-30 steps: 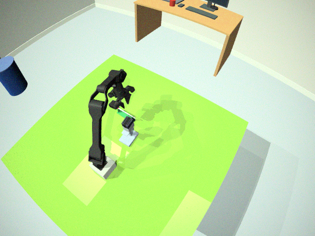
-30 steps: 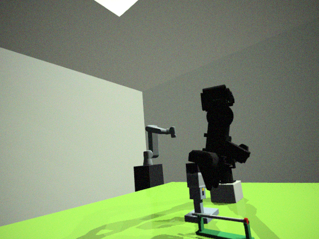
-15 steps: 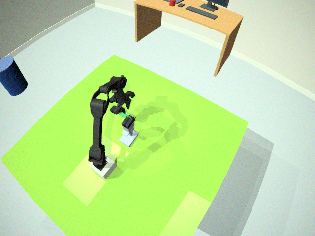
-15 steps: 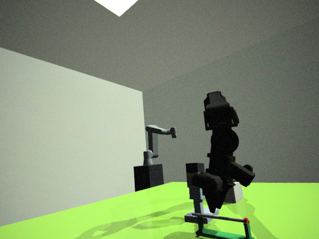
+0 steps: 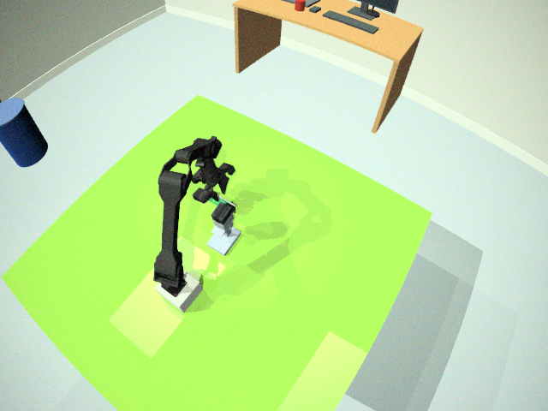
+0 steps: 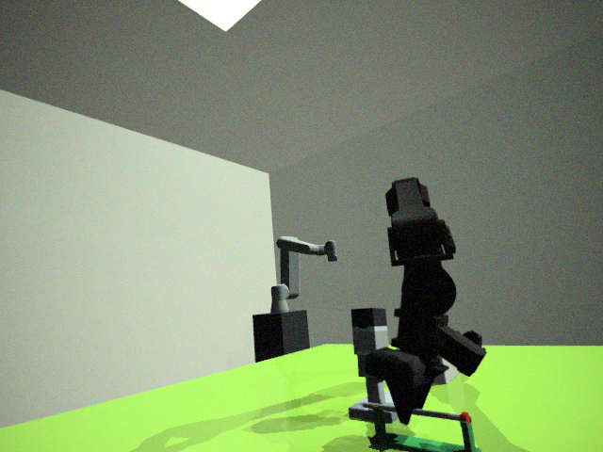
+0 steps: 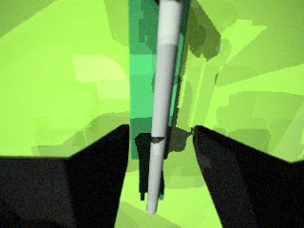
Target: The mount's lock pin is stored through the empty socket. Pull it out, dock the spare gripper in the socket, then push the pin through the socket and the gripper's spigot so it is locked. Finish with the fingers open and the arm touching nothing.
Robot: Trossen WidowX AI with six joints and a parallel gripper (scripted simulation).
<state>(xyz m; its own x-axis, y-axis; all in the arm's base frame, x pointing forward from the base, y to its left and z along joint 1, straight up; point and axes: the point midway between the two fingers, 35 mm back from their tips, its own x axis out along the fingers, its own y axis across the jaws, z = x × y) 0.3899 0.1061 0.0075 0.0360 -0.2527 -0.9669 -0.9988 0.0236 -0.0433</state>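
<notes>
Green mat lies below the fingers, parted, empty, astride the pin; fetching it for locking, presumably, needs closing next.

Lock pin: slender, pale grey, red-headed; lying level across the two uprights of a green cradle, its plain end projecting beyond one. Mount: grey upright on a pale square base plate, near the pin, topped by a dark block. Socket and spigot: indistinct.
</notes>
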